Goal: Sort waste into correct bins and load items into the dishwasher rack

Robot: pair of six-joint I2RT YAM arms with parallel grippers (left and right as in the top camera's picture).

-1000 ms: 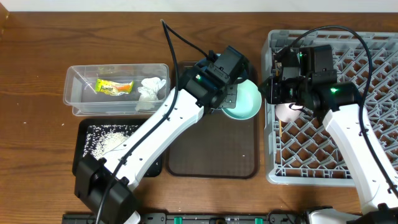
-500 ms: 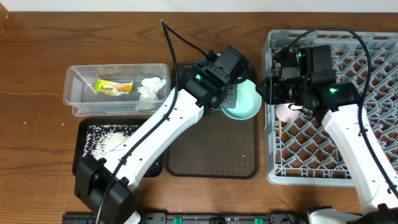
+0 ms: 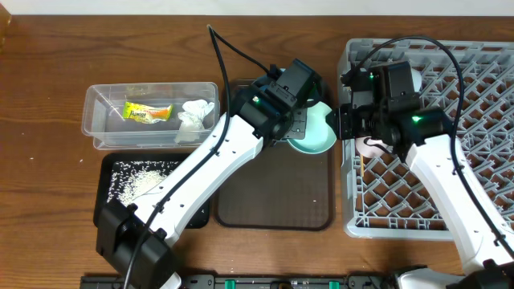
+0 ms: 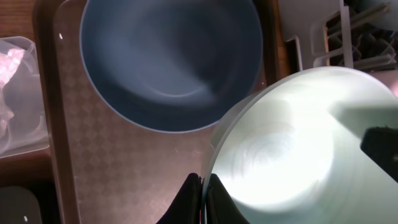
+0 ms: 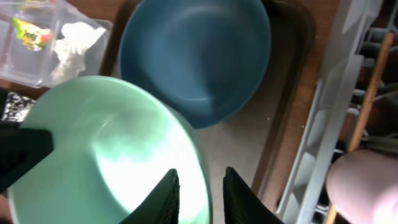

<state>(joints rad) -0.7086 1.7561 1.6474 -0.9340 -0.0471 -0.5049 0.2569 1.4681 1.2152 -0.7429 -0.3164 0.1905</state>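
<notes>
The right arm had barely moved since the last look, and its right end effector (image 5: 200, 193) still sat at the mint-green bowl (image 3: 320, 133), jaws a narrow gap apart and straddling the rim, daylight showing on both sides. The left end effector (image 4: 200, 194) hadn't budged, pinched tight on the opposite rim and holding the bowl tilted over the far right corner of the brown tray (image 3: 273, 197), just beside the grey rack (image 3: 351, 225). Below it on that tray lay the dark blue bowl (image 4: 168, 62). The pink cup (image 3: 371, 145) stayed in the rack.

Nothing else on the worktop (image 3: 48, 80) had shifted: snack wrapper (image 3: 147, 113) and tissue (image 3: 195, 114) in the clear tub (image 3: 100, 122), rice grains (image 3: 140, 178) in the black tray (image 3: 107, 215). The wrapper's print was too small to read.
</notes>
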